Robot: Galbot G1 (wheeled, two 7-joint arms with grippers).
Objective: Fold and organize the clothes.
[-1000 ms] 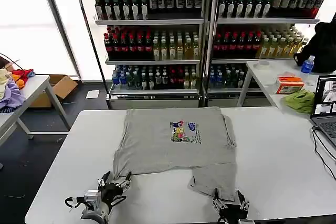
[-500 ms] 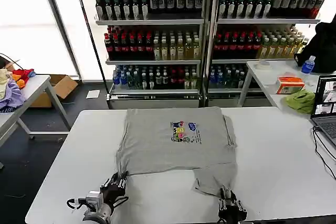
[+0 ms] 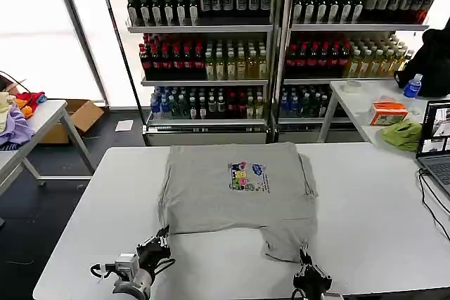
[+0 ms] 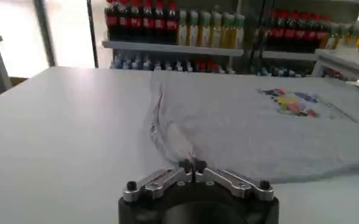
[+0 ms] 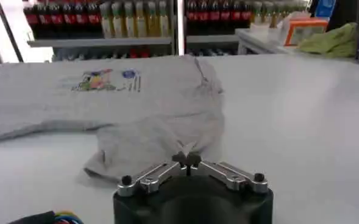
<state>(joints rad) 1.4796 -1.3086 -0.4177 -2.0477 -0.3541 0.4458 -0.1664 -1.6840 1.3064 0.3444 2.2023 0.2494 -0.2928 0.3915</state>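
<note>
A light grey tee (image 3: 218,198) with a small multicoloured chest print lies flat on the white table (image 3: 373,209), print side up, its far edge toward the shelves. A narrower flap of it hangs toward me on the right. My left gripper (image 3: 162,239) is at the shirt's near left corner, shut on the puckered cloth (image 4: 192,164). Over at the near end of the right flap, my right gripper (image 3: 304,259) is shut on the hem (image 5: 186,159). In both wrist views the tee (image 4: 258,122) (image 5: 136,97) stretches away from the fingertips.
A laptop (image 3: 436,147) with a cable sits at the table's right edge. Behind it a side table holds a lime-green cloth (image 3: 402,133) and an orange box (image 3: 388,112). Bottle shelves (image 3: 274,47) stand behind. A left side table carries purple and orange garments (image 3: 14,121).
Both grippers went from open to shut on the shirt's near edge. The two near corners have drawn slightly to the right and away from the table's front edge.
</note>
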